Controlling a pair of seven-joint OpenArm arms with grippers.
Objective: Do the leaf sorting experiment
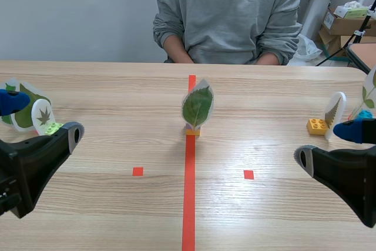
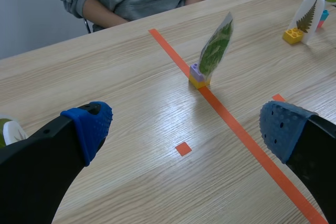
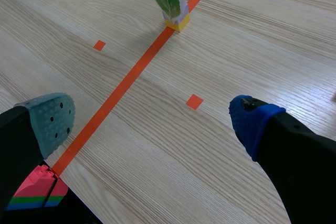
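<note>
Left claw (image 2: 186,127): fingers spread wide, nothing between them. Right claw (image 3: 152,121): likewise spread, holding nothing. Both hover low over the near part of the surface (image 1: 117,86), which is pale wood grain.

Leaf (image 1: 197,107): a laminated green card standing upright on a small brick (image 1: 192,130), on the tape line (image 1: 189,204) at mid-surface. From the left claw it lies ahead at about 1 o'clock, well apart. From the right claw it lies ahead at about 12 o'clock, also well apart. Two tape squares (image 1: 137,171) lie nearer than the leaf, one on each side of the line.

From the leaf at 9 o'clock, by the left arm: a card (image 1: 42,116) with a dark lobed leaf on a lime brick (image 1: 53,127), and a larger card (image 1: 26,107) behind it. At 3 o'clock: a fern card (image 1: 335,113) touching an orange brick (image 1: 316,126).

Far edge, 12 o'clock: a person (image 1: 229,13) in a grey sweatshirt, forearms behind the edge, with a pale wall behind. Cardboard boxes (image 1: 346,19) stand at 2 o'clock.

View differences: the left wrist view shows that the leaf's brick is purple over yellow. Only the right wrist view shows a red, green and blue brick stack (image 3: 37,187) under that claw's left finger.
</note>
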